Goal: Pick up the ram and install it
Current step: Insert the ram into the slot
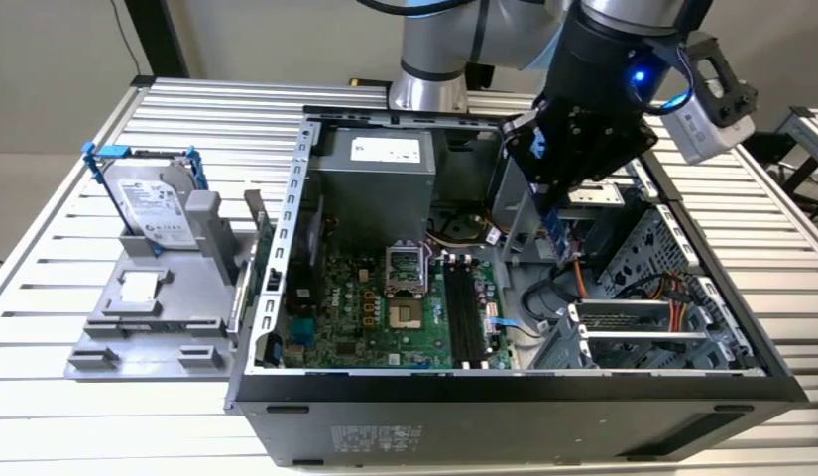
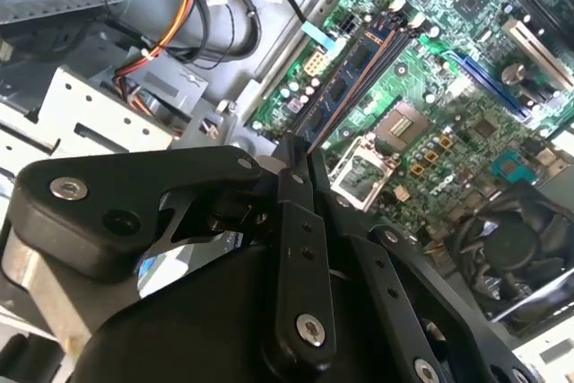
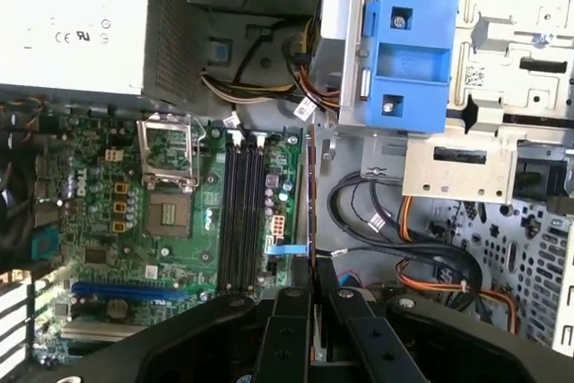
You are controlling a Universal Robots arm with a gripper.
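The ram is gripped edge-on between the closed fingers of the hand, right of centre in the exterior view, above the open computer case. In the second wrist view the ram is seen as a thin blue stick with black chips running from the hand toward the upper right of the frame, over the green motherboard. In the first wrist view the ram is seen as a narrow vertical edge at the centre, just beside the long black memory slots and not seated in them. A silver hard drive in a blue frame is stood upright on a grey holder at the left of the exterior view, on the slatted metal surface.
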